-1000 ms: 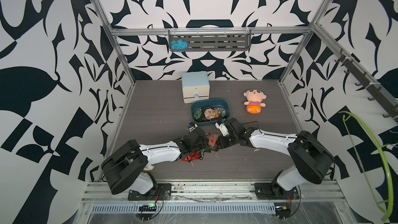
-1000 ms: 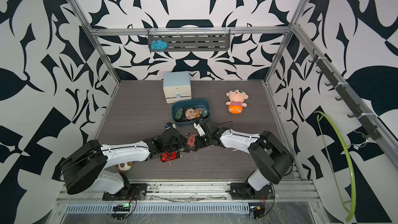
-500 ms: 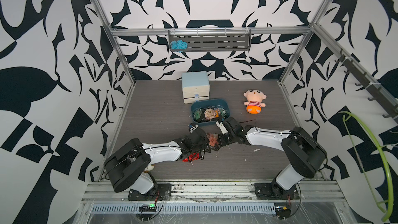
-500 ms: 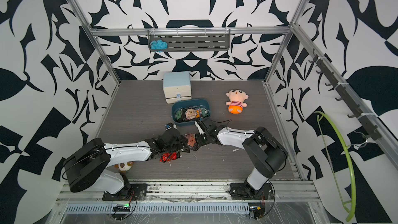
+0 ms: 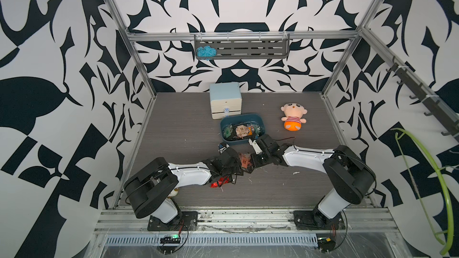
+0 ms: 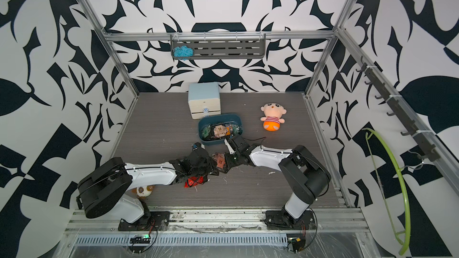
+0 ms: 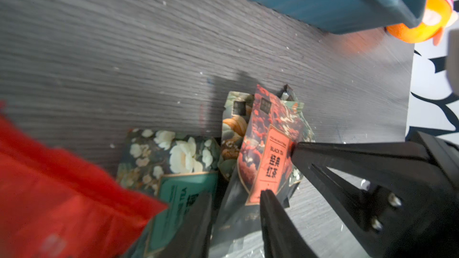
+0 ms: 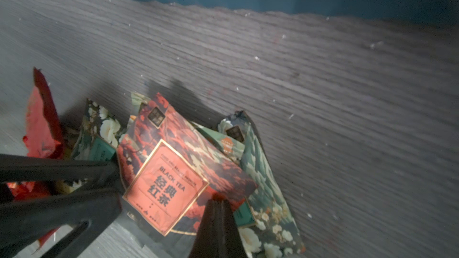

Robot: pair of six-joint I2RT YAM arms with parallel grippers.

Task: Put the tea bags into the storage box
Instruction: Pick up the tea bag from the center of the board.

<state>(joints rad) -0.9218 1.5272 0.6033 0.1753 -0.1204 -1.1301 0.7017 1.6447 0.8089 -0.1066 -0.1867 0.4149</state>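
In both top views there are two arms, one storage box (image 5: pixel 236 141), one drawer cabinet (image 5: pixel 225 100) just behind it and one plush doll (image 5: pixel 293 118) well off to its right. Both arms lie low, stretched inward over the table (image 5: pixel 183 122), and meet just in front of the box. The left gripper (image 5: pixel 238 168) and right gripper (image 5: pixel 251 164) flank one black tea sachet (image 5: pixel 245 162). One red sachet (image 5: pixel 219 182) pokes out under the left wrist. Several tea bags (image 5: pixel 239 130) lie heaped in the box, too tangled to count. In a top view a small plush (image 6: pixel 142 191) shows beside the left arm's base.

The left wrist view shows what the top views hide. The left gripper's jaws stand apart with the black tea sachet's lower edge between them; whether they touch it I cannot tell. The right gripper's fingers (image 7: pixel 347 167) come in pressed together, tip at the orange label. Four sachets read clearly: the red one, a floral sachet (image 7: pixel 173 155) with a teal label, a pumpkin-print sachet (image 7: pixel 233 125) and the black tea one leaning on it.

The right wrist view shows the right gripper's fingers closed flat on the black tea sachet's edge. Here a pale green sachet (image 8: pixel 223 142) and a wave-patterned sachet (image 8: pixel 258 170) appear more clearly beneath it; at least five lie in the pile.
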